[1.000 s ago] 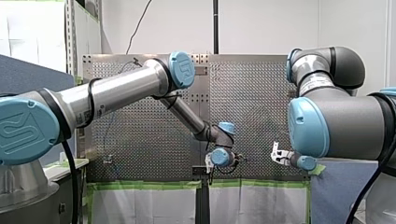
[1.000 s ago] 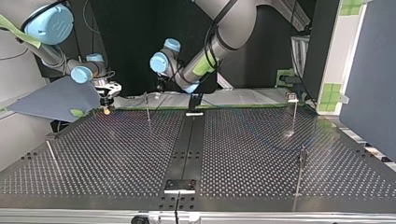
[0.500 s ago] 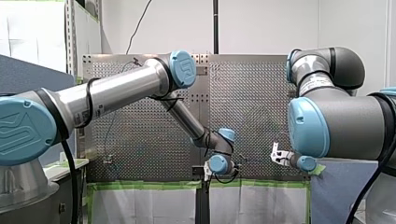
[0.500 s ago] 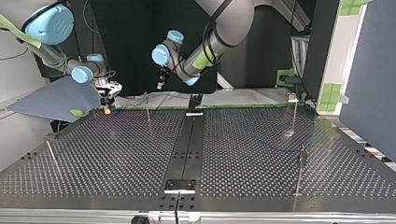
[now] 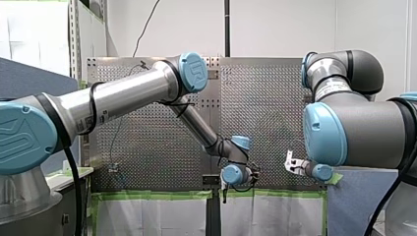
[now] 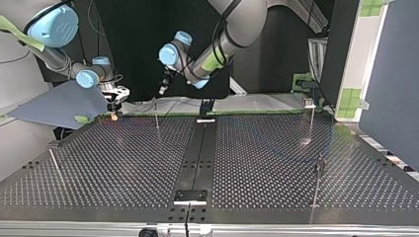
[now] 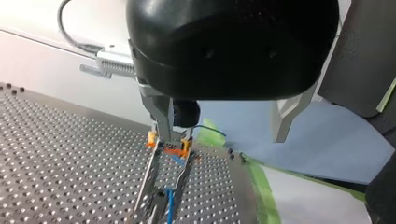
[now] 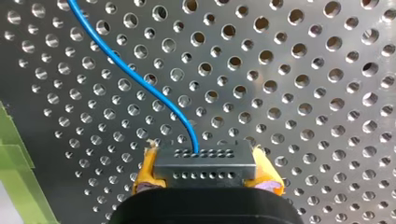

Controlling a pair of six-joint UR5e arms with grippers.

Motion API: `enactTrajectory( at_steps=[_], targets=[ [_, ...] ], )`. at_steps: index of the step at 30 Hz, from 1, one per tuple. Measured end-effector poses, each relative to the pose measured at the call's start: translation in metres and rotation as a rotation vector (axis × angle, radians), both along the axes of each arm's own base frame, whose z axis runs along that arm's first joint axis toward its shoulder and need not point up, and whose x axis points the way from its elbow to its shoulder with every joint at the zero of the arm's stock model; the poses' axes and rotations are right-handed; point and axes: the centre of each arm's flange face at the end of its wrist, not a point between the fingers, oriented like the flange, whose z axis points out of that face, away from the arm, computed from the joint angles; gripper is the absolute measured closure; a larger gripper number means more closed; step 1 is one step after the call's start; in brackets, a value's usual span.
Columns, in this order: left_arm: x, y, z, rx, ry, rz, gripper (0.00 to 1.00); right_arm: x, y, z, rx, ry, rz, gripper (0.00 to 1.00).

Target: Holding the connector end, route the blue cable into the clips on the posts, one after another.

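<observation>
Right gripper [image 8: 205, 171] first: it's clamped tight on the connector [image 8: 205, 161], yellow pads [image 8: 145, 175] pressed against both ends of the grey block. The block sits squarely between its fingers, in front of the upright perforated panel [image 8: 303, 93]. The blue cable [image 8: 140, 83] comes out of the connector's far face and curves away ahead of the gripper, and there the right wrist view cuts it off. In the top view it's too thin to follow. A strip of green tape [image 8: 14, 186] lies beside the gripper.

Now the left gripper [image 7: 222, 137]: metal fingers spread wide, nothing between them, held clear of the panel. Ahead of it the other gripper's orange pads peek out, partly hidden behind one finger, and the shapes below them are hard to read. From across the panel the left gripper hangs near the top of a thin post [image 6: 156, 112], not touching it. The post's clip is too small to make out.
</observation>
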Motion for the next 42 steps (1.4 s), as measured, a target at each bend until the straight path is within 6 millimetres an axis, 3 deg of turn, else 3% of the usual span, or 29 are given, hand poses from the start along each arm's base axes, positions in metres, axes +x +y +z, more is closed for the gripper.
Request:
enactTrajectory(
  at_steps=[10, 42],
  targets=[
    [0.01, 0.005, 0.001, -0.035, 0.007, 0.015, 0.0, 0.001, 0.0, 0.0, -0.002, 0.0, 0.001, 1.0],
    [0.015, 0.011, 0.002, 0.011, -0.027, 0.058, 0.0, 0.001, 0.001, -0.002, 0.001, -0.001, 0.001, 1.0]
  ],
)
